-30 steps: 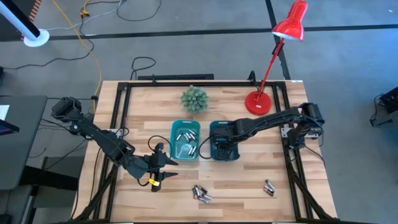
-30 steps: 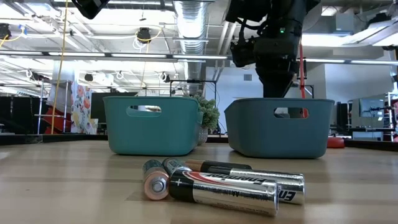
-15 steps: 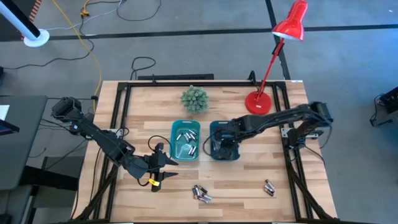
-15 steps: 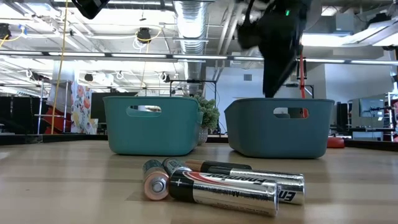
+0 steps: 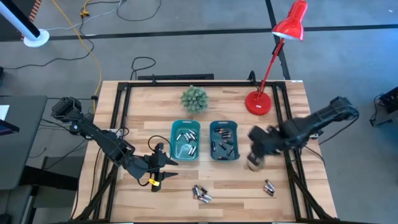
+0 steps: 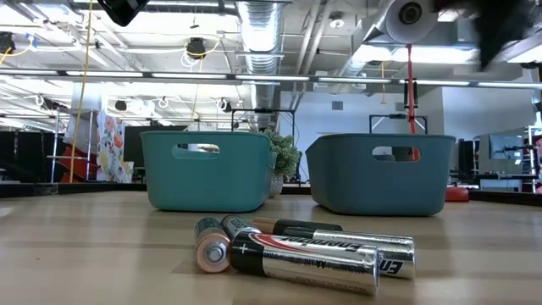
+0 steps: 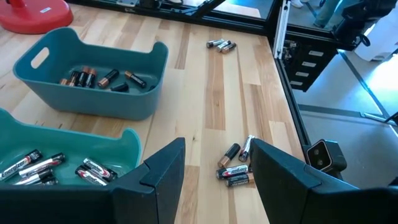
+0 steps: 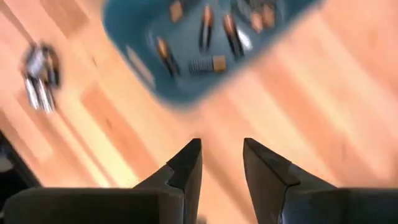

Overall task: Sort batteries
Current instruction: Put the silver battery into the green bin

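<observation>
The high camera looks straight down on the whole worktop [image 5: 149, 99], the low one sits at its surface facing the room, and the left wrist camera, looking forward, shows the two teal bins [image 7: 93, 74], while the right one, looking down, shows only one.

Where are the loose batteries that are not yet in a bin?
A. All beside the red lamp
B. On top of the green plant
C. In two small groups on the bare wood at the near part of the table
C: one loose group and another group lie on the table, in front of the bins.
</observation>
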